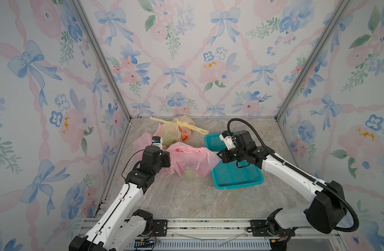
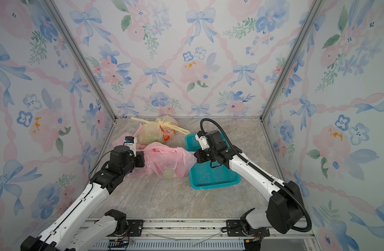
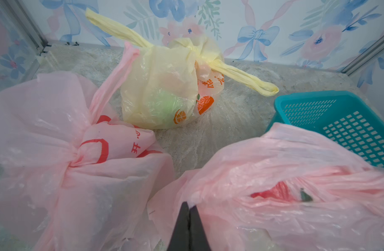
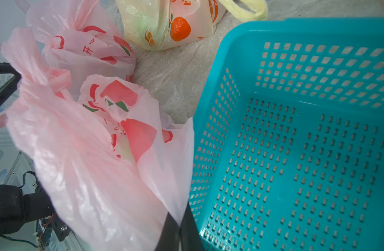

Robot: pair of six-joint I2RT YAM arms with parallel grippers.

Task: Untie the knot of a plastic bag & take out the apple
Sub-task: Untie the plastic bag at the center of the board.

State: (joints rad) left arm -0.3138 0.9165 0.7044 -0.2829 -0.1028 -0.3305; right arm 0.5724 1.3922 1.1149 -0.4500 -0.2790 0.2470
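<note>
We judged the step in hand to be drawing the front pink bag (image 1: 191, 158) apart between the two arms, so as to work its knot loose. To do it well, we reckoned the pull ought to run outward and level, slow and even on both sides, since thin film tears or slips from a pinch when jerked (and a lift would set the fruit rolling). The right side needed care too, for the teal basket (image 1: 241, 185) stood just beside that end of the bag.

The left hand (image 3: 187, 219) was pressed together, its two dark fingers meeting on a fold of pink film at the bag's left end. The right hand (image 4: 179, 228) was likewise closed to a pinch on the film at the opposite end, beside the basket wall. In the right wrist view a twisted lump (image 4: 58, 78) of film sat near the left hand. We took it for the knot, and could not tell how loose it was.

The apple (image 1: 189, 173) showed as a pale green round through the film, low in the front pink bag, down on the tabletop (image 1: 186, 202) between the two arms. The yellow bag (image 1: 176, 132) and a second pink bag (image 3: 45, 130), both tied, lay behind, neither in a hand.
</note>
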